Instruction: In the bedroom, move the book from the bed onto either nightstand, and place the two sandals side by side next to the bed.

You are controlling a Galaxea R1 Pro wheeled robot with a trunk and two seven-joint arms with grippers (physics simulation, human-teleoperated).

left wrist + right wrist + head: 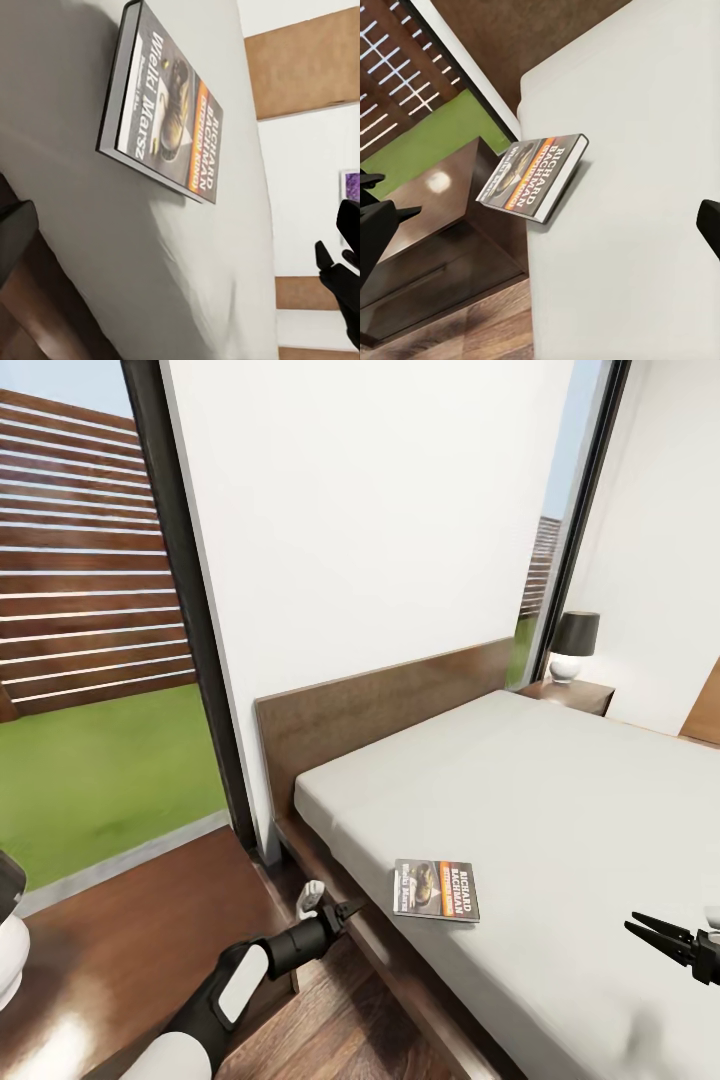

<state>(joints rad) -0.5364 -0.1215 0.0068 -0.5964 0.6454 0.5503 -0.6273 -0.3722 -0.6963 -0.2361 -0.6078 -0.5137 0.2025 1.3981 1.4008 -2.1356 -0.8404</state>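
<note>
while both hands gape | one book (436,889) on bed (560,800) | two nightstands

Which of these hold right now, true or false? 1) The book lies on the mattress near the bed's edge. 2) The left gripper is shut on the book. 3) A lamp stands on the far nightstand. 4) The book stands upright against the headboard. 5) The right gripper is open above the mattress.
1) True: the book lies flat on the mattress close to its near edge.
2) False: the left gripper is beside the bed, short of the book and apart from it, holding nothing.
3) True: a lamp stands on the far nightstand.
4) False: it lies flat, well away from the headboard.
5) True: the right gripper has its fingers spread over the mattress.
</note>
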